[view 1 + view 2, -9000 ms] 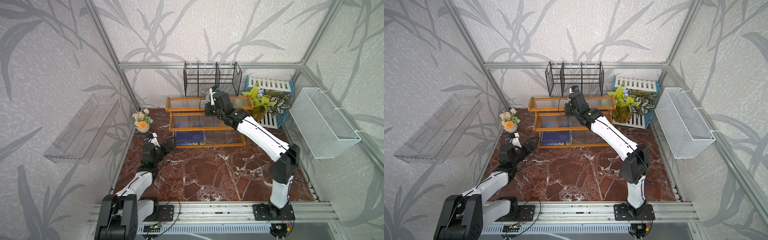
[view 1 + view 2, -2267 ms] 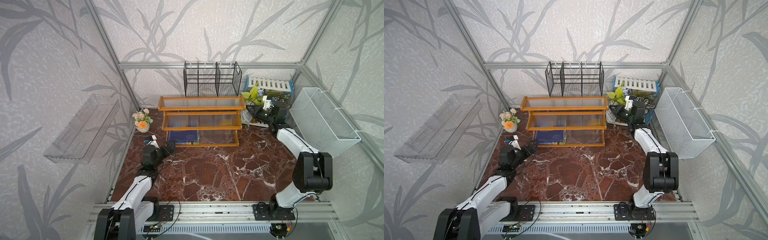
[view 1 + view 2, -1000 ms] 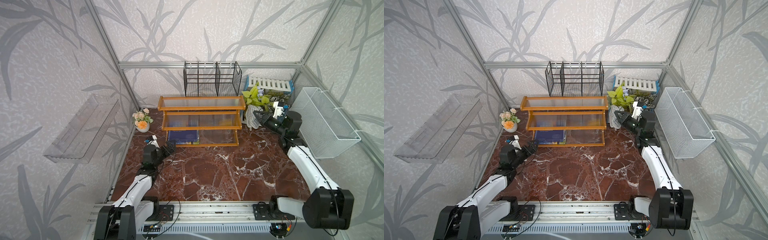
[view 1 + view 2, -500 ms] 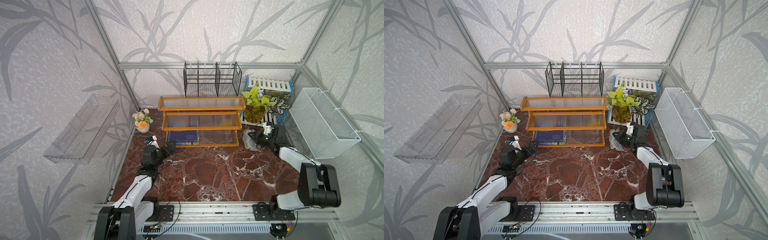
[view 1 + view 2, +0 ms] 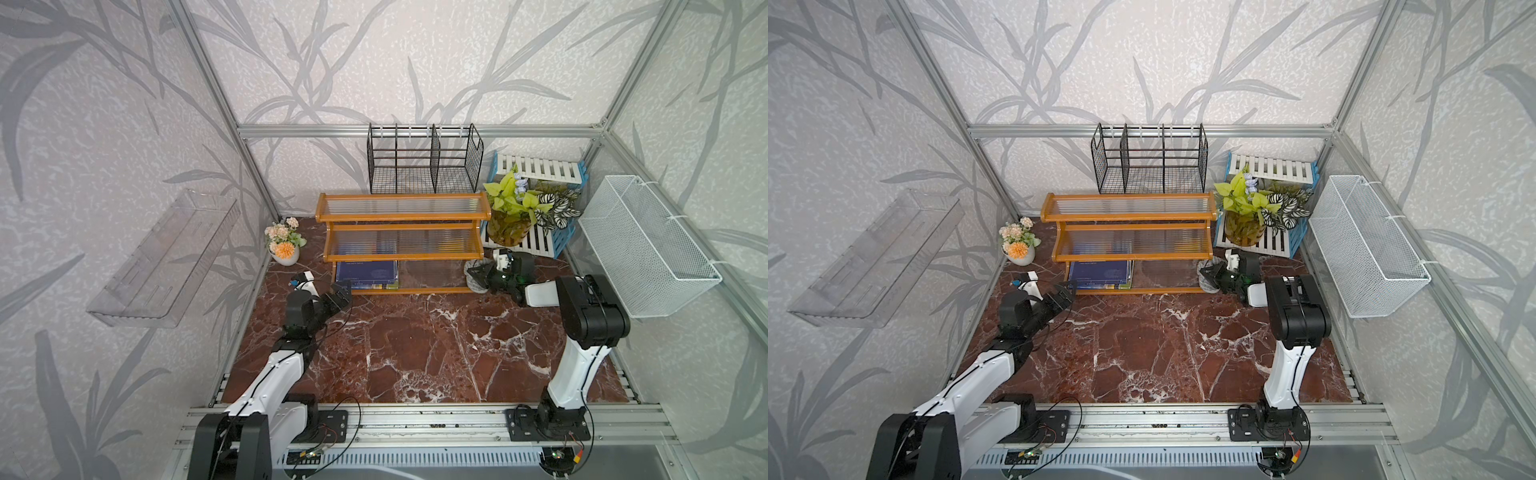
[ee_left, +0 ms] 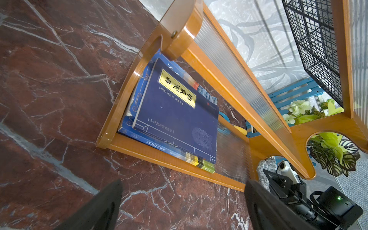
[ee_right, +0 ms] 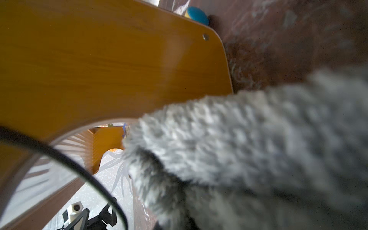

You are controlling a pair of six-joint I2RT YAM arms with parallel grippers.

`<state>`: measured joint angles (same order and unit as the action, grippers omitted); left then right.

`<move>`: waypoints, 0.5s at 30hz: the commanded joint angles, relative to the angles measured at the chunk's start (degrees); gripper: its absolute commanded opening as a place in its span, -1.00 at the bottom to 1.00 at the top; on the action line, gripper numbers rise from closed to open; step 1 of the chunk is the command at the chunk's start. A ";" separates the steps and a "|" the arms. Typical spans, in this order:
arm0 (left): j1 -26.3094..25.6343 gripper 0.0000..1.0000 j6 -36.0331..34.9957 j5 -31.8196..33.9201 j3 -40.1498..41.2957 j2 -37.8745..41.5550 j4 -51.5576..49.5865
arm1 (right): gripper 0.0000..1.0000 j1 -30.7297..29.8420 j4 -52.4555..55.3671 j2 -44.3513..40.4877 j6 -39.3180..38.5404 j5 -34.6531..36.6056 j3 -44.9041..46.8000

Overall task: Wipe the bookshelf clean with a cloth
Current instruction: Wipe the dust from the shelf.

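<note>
**Bookshelf** (image 5: 401, 241): one, three stepped tiers, orange-brown frame and clear ribbed boards. You find it at the upper centre of both top views, standing on the marble counter (image 5: 415, 345).

**Cloth** (image 5: 473, 277): one, grey and fuzzy, at the bookshelf's lower right corner, low over the counter. The right jaws are clenched on it. In the right wrist view the cloth (image 7: 249, 149) lies close against the wooden end panel (image 7: 99, 59); you cannot tell whether they touch. That panel stands between the cloth and the boards.

**Books** (image 5: 368, 274): one flat stack on the left half of the bottom tier, several volumes, exact count unclear.

**Arms**: two. The left jaws are spread wide and grasp nothing, their fingers (image 6: 95, 209) hovering over the counter just before the book end.

**Surroundings**:
- One black wire rack (image 5: 424, 160), three compartments, behind the bookshelf.
- Two leafy plants (image 5: 523, 208) at one slatted crate (image 5: 540, 243), right of the bookshelf, just behind the right wrist.
- One flower pot (image 5: 284, 247) to the left.
- One white mesh basket (image 5: 644, 245) on the right wall.
- One clear tray (image 5: 162, 257) on the left wall.
</note>
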<state>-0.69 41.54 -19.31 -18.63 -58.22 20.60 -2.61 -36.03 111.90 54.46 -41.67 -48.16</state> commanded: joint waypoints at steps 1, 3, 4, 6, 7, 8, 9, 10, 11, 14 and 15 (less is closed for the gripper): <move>0.16 1.00 -1.20 -0.97 -0.37 -0.67 1.29 | -1.00 0.83 2.54 3.04 1.20 3.50 1.20; 0.16 1.00 -1.27 -0.64 -0.45 -0.52 1.14 | -1.00 1.83 2.80 1.26 0.82 3.04 2.20; 0.16 1.00 -1.28 -0.44 -0.44 -0.35 0.99 | -1.00 2.40 3.03 0.26 0.46 2.67 2.64; 0.16 1.00 -1.29 -0.21 -0.52 -0.24 0.95 | -1.00 3.62 3.97 -2.38 -0.39 1.89 3.90; 0.16 1.00 -1.40 -0.13 -0.49 -0.23 0.96 | -1.00 4.25 4.76 -3.68 -0.81 1.65 4.59; 0.16 1.00 -1.36 -0.11 -0.59 -0.23 0.94 | -1.00 5.00 5.48 -5.32 -1.26 1.53 5.36; 0.16 1.00 -1.37 -0.18 -0.56 -0.30 0.99 | -1.00 5.48 6.20 -6.78 -1.73 1.40 5.92; 0.16 1.00 -1.36 -0.22 -0.53 -0.35 1.04 | -1.00 5.87 7.41 -8.25 -2.34 1.34 6.35; 0.16 1.00 -1.37 -0.28 -0.60 -0.50 1.13 | -1.00 6.13 9.03 -9.59 -3.49 1.52 6.54; 0.16 1.00 -1.31 -0.57 -0.67 -0.86 1.43 | -1.00 6.13 15.06 -11.59 -7.24 3.36 5.83; 0.16 1.00 -1.22 -0.60 -0.63 -0.85 1.41 | -1.00 6.13 16.17 -11.29 -7.94 3.89 5.62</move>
<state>-0.69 41.52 -19.55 -18.63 -58.74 20.62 3.97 -26.96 101.93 50.85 -39.90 -42.15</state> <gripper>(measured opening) 0.999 0.085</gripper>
